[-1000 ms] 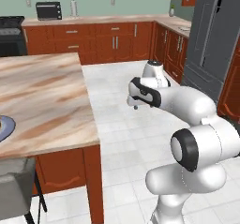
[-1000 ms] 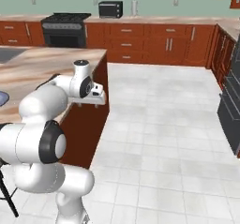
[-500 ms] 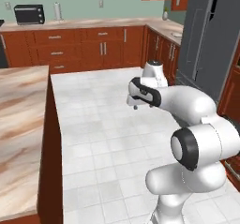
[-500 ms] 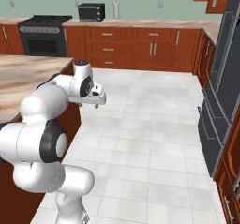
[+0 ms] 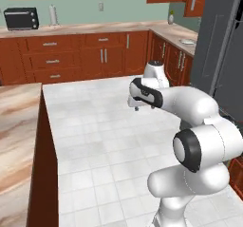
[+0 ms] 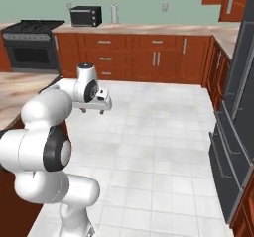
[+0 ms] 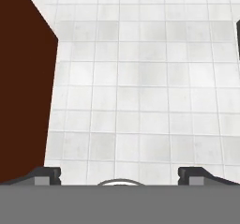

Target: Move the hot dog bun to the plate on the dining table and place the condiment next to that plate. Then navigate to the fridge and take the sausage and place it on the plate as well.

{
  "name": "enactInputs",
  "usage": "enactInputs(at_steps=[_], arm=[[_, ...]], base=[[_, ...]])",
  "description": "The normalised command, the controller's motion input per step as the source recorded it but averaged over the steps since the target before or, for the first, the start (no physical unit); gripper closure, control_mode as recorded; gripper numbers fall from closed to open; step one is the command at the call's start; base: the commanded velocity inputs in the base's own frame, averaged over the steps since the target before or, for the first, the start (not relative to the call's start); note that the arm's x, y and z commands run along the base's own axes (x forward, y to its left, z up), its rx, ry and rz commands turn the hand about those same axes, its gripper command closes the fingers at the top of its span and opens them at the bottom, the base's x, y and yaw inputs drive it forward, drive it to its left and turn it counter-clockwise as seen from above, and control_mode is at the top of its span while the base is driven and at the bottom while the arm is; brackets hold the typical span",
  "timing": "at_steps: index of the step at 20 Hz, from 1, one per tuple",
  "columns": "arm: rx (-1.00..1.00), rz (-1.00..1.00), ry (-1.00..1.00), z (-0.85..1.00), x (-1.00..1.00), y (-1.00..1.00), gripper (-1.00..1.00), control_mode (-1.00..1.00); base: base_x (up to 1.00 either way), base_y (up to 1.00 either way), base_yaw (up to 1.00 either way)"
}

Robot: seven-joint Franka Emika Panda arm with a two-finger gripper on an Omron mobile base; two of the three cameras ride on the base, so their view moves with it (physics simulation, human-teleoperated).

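- Gripper (image 7: 119, 175) hangs over white floor tiles (image 7: 140, 87), jaws spread wide, empty.
- Dining table (image 5: 19, 140) stands left of the arm.
- Fridge (image 6: 238, 107), apparently shut, stands right of the arm.

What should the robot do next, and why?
Probably keep turning and driving toward the fridge. The gripper is open and holds nothing, hanging over bare floor tiles, and the fridge stands off to the right with its doors shut, likely too far to reach. The dining table sits off to the left.
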Motion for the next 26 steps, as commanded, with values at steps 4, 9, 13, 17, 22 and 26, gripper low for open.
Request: enactInputs(at_steps=[4, 9, 13, 17, 22, 26], arm=[[0.00, 0.00, 0.00, 0.00, 0.00, 0.00, -1.00, 1.00], [0.00, 0.00, 0.00, 0.00, 0.00, 0.00, -1.00, 1.00], [0.00, 0.00, 0.00, 0.00, 0.00, 0.00, -1.00, 1.00], [0.00, 0.00, 0.00, 0.00, 0.00, 0.00, -1.00, 1.00], [0.00, 0.00, 0.00, 0.00, 0.00, 0.00, -1.00, 1.00], [0.00, 0.00, 0.00, 0.00, 0.00, 0.00, -1.00, 1.00]], base=[[1.00, 0.00, -0.14], [1.00, 0.00, -0.26], [1.00, 0.00, -0.30], [1.00, 0.00, -0.34], [1.00, 0.07, -0.38], [1.00, 0.15, -0.42]])
